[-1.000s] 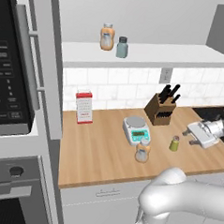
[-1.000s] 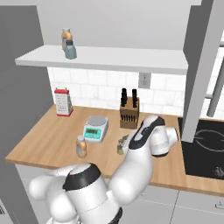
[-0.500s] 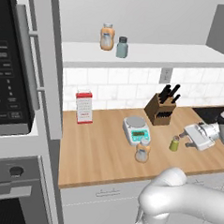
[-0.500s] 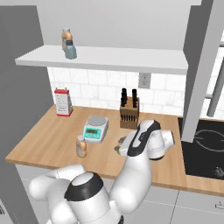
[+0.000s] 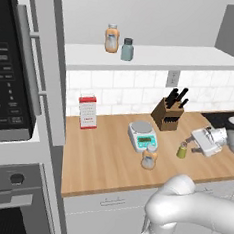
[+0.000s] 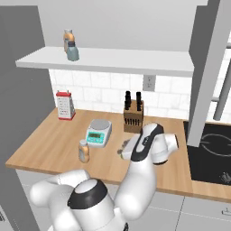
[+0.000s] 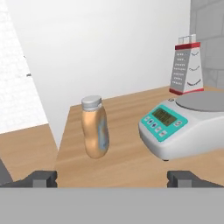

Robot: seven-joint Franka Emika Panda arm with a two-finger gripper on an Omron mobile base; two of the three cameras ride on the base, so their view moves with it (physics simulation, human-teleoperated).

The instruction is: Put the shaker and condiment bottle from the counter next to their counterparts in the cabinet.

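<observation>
Here we see our claw [image 5: 192, 144] low over the surface [image 5: 106, 162] with its jaws spread wide and nothing between them. The shaker [image 5: 182, 149] stands just beside its tips, and the condiment bottle [image 7: 95, 127] stands upright a little further ahead of it, near the scale [image 7: 183, 127]. Well above the claw, the cabinet [image 5: 157, 58] carries the orange bottle [image 5: 112, 38] and grey-teal shaker [image 5: 127, 49] side by side.
</observation>
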